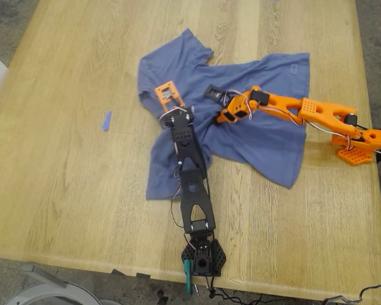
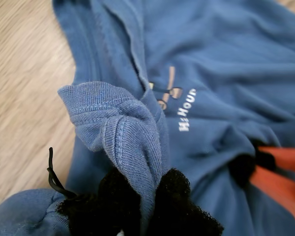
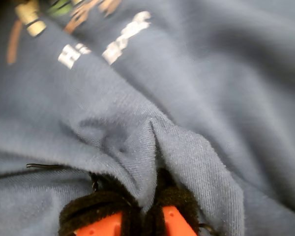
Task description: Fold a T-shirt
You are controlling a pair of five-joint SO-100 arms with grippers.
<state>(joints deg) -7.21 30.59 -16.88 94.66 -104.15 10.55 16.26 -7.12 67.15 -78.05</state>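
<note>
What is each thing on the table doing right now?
T-shirt: spread out but crumpled, not folded, pinched in two spots.
My first hand: shut on a ribbed hem fold.
My second hand: shut on a ridge of cloth near the chest print.
Blue scrap: lying loose on the table.

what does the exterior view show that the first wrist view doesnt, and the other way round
Only the exterior view shows the whole T-shirt spread crumpled on the wooden table, both arms complete, and a small blue scrap lying on the wood towards the exterior view's left. Only the first wrist view shows the ribbed collar hem bunched and pinched in my first gripper, plus the pale chest print. Both show blue fabric, bare table wood, and part of the orange arm.
</note>
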